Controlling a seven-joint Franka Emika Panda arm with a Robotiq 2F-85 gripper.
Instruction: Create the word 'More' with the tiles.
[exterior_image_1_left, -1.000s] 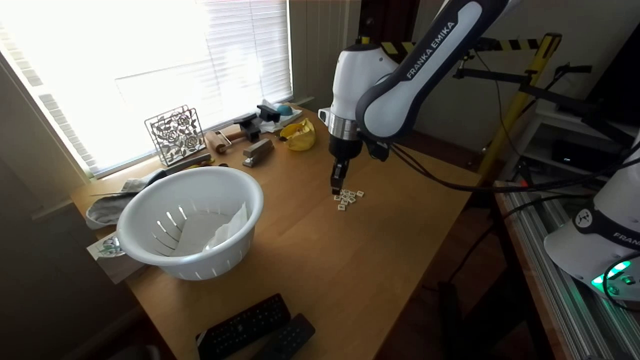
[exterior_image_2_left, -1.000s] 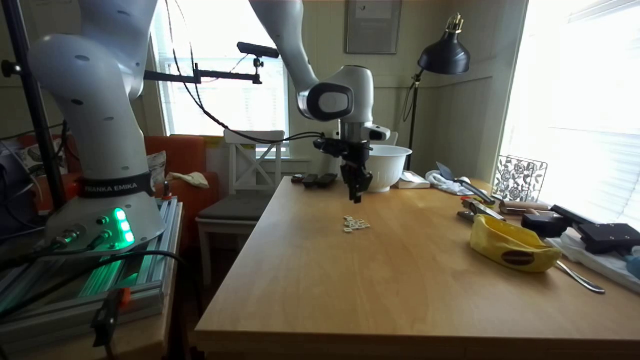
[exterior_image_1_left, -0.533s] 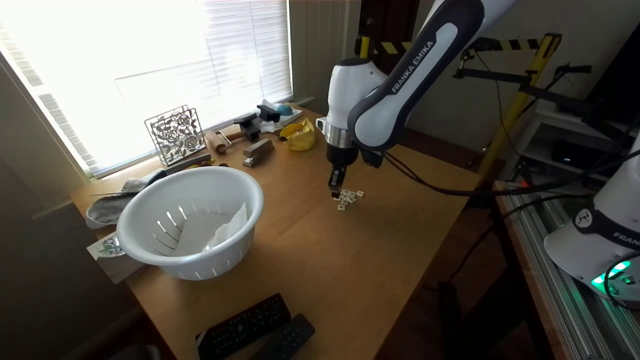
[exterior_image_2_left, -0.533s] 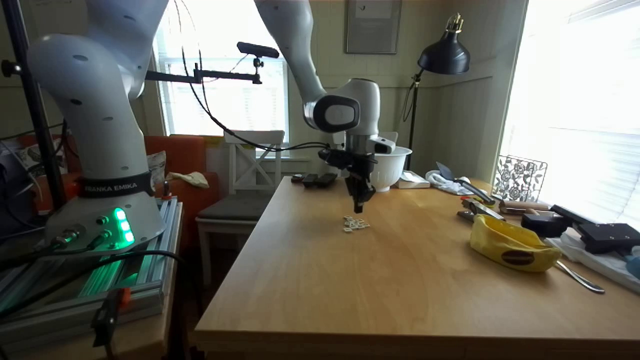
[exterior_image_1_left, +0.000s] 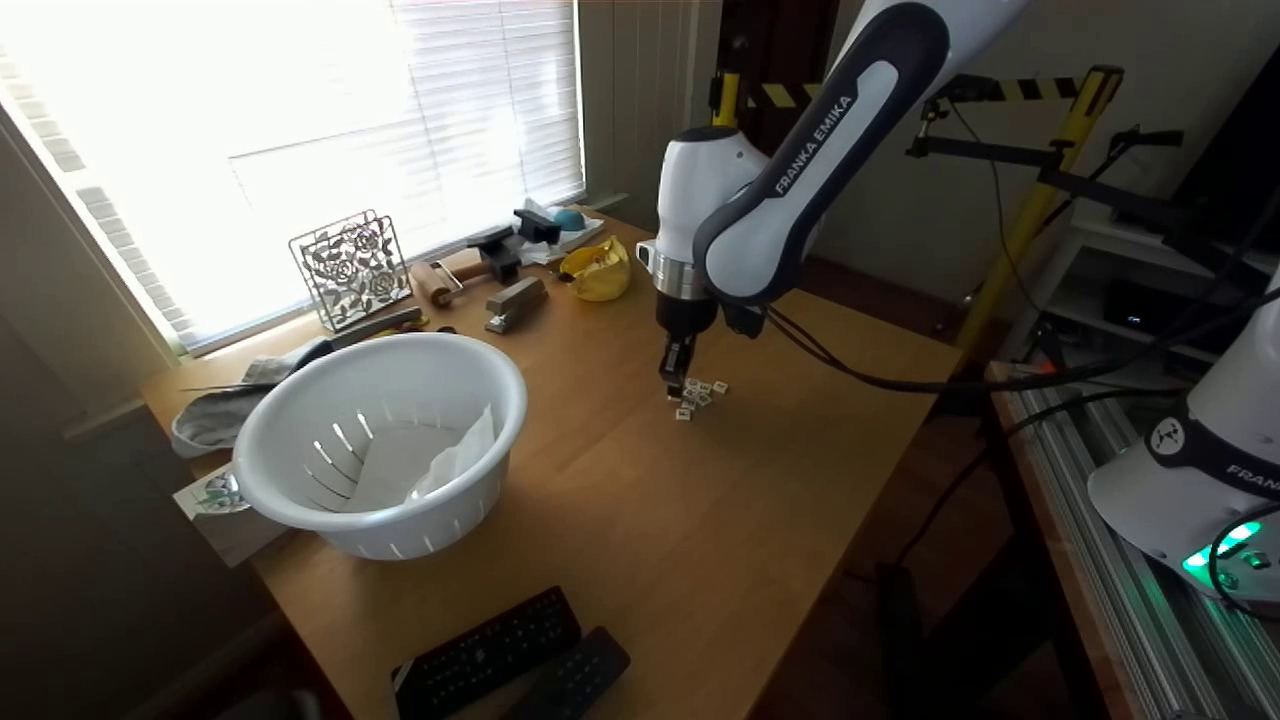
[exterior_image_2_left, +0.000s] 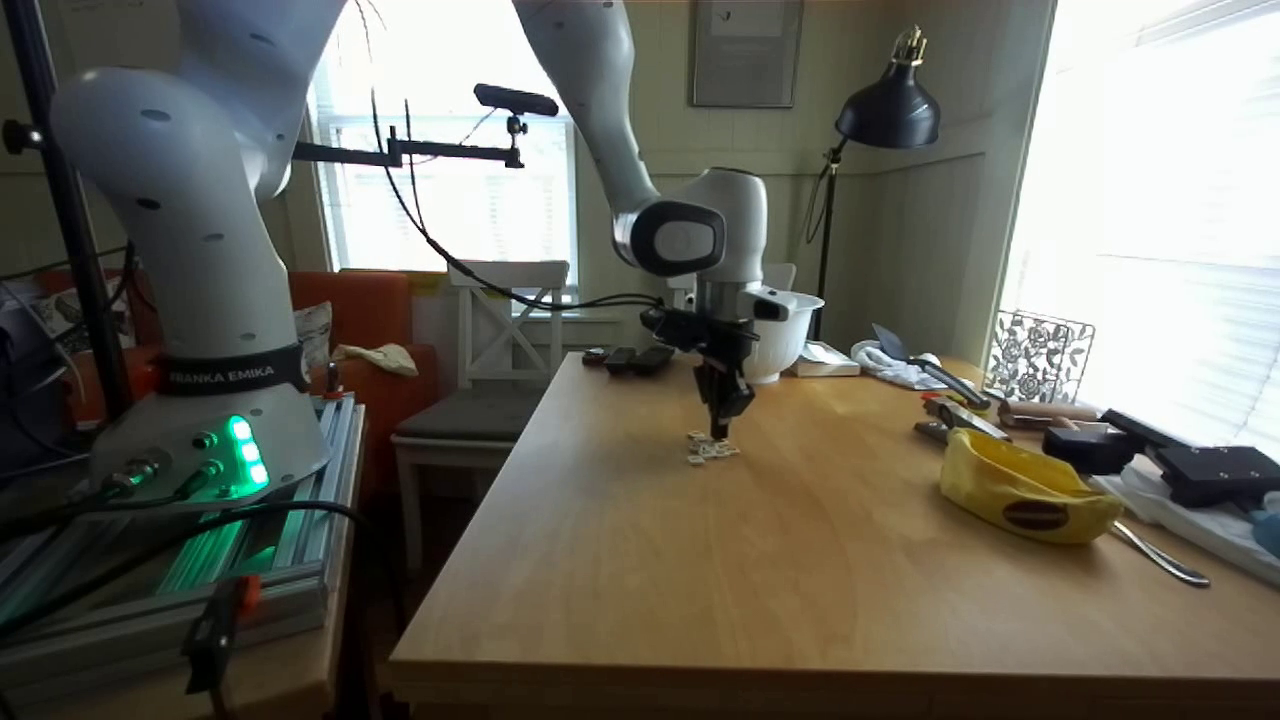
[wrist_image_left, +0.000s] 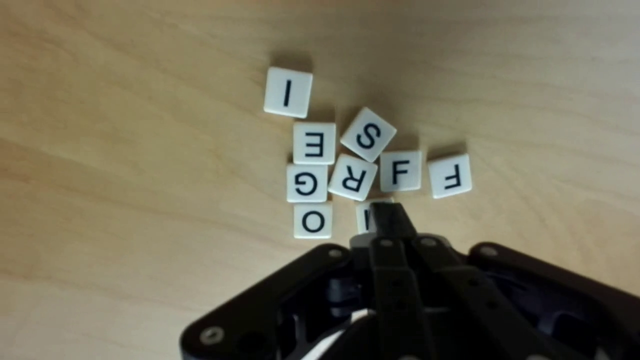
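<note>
Jaws closed, ltr tiles (wrist_image_left: 353, 177) below, clustered; tbl (exterior_image_2_left: 800, 570)

Descent of the gripper (exterior_image_2_left: 719, 436) over one second. In an exterior view, the gap earlier seen between it and the tiles (exterior_image_2_left: 708, 451) below has vanished; contact cannot be judged. The fingertips (exterior_image_1_left: 675, 388) now mostly mask one of those tiles, previously visible just below them. Above, the arm (exterior_image_1_left: 850, 110) has sunk, and the cables (exterior_image_1_left: 880, 383) trailing from it hang lower.
</note>
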